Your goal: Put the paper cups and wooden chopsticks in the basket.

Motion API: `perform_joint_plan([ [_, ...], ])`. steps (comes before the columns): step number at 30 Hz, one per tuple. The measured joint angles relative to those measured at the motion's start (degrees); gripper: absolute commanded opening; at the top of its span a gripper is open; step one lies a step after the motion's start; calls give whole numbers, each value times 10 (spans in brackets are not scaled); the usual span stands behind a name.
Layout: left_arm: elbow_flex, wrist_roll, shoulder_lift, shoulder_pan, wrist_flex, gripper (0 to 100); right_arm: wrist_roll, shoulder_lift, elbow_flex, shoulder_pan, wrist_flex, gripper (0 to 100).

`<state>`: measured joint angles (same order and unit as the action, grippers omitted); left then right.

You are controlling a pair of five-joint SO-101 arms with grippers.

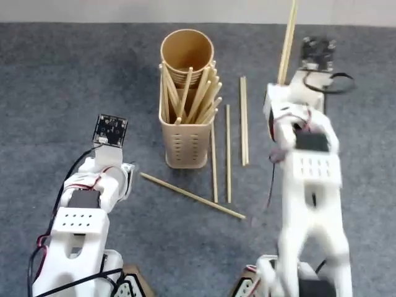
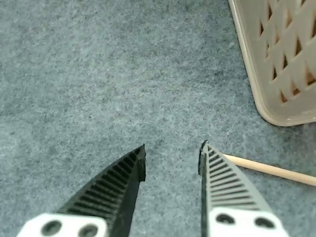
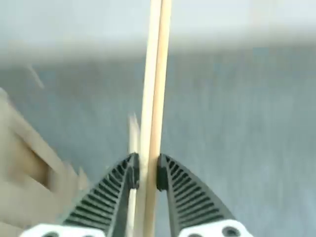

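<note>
wooden chopsticks (image 3: 155,74), seemingly two, stand pinched in the right tool (image 3: 146,173); they could swivel or slip and miss the crowded basket (image 1: 185,154). the left tool (image 2: 173,157) gapes empty.

Bright, even, diffuse light; soft faint shadows under basket (image 1: 184,148) and loose chopsticks (image 1: 228,154) on carpet (image 1: 74,74).

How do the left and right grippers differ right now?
The left gripper is open and empty; the right gripper is shut on chopsticks. The left gripper hangs over the carpet by the basket; the right gripper aims toward the carpet's far edge. Both share the same ribbed build.
</note>
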<state>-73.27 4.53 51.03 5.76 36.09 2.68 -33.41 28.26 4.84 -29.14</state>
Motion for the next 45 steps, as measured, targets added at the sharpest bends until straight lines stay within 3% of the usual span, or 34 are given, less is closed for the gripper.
perform_joint_plan([
  [6,0,0,0,0,0,200,0,-183,33,125,136,5],
  [19,0,0,0,0,0,200,0,-193,206,251,376,5],
  [28,0,0,0,0,0,200,0,-55,210,260,440,8],
  [31,0,0,0,0,0,200,0,-24,206,260,440,68],
  [45,0,0,0,0,0,200,0,-22,195,249,441,80],
])
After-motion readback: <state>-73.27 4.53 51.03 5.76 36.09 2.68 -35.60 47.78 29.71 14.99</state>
